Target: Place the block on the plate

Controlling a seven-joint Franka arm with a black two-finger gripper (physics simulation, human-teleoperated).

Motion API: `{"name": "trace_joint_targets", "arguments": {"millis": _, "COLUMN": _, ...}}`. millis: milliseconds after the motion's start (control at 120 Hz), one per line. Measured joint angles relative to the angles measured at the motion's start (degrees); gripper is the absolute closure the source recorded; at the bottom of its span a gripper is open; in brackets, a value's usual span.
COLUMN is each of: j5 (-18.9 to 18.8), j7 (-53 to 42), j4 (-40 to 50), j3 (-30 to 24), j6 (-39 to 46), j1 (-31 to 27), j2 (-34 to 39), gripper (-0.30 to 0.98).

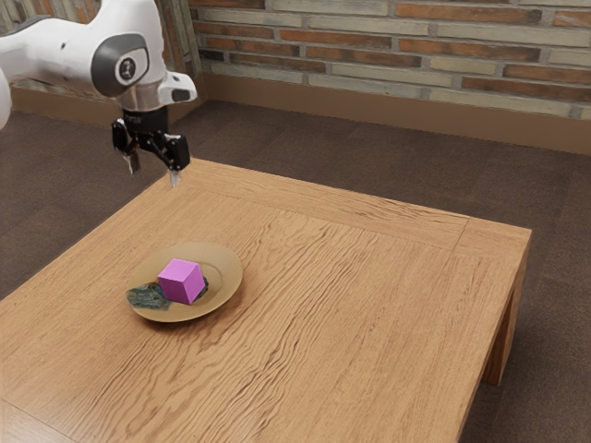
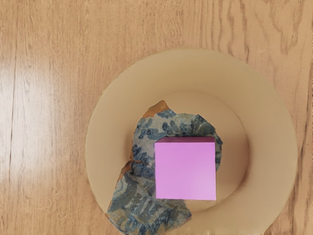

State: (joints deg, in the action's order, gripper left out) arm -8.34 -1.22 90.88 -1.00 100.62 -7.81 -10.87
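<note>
Block [image 1: 181,281] is already on the plate [image 1: 228,270], atop some crumpled patterned scrap [image 2: 146,210], with the tool [image 1: 154,174] above, fingers spread, and it looks light, stiff and maybe slick, so I'd pinch two opposite sides squarely.

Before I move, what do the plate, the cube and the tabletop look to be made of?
Plate: probably glazed ceramic, smooth tan with soft shading. Pink-purple cube: perhaps painted wood or plastic, evenly coloured, no grain. Tabletop: wood or wood veneer, satin, with dark wavy grain.
</note>
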Motion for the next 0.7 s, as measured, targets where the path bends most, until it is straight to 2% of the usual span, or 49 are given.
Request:
{"name": "trace_joint_targets", "arguments": {"millis": 267, "j5": 0.2, "j7": -1.7, "j4": -7.7, "j3": 0.7, "j6": -6.2, "j1": -0.2, "j2": 0.9, "gripper": 0.0}}
{"name": "trace_joint_targets", "arguments": {"millis": 700, "j5": 1.6, "j7": -3.4, "j4": -7.4, "j3": 1.2, "j6": -10.7, "j1": 0.1, "j2": 6.8, "gripper": 0.0}}
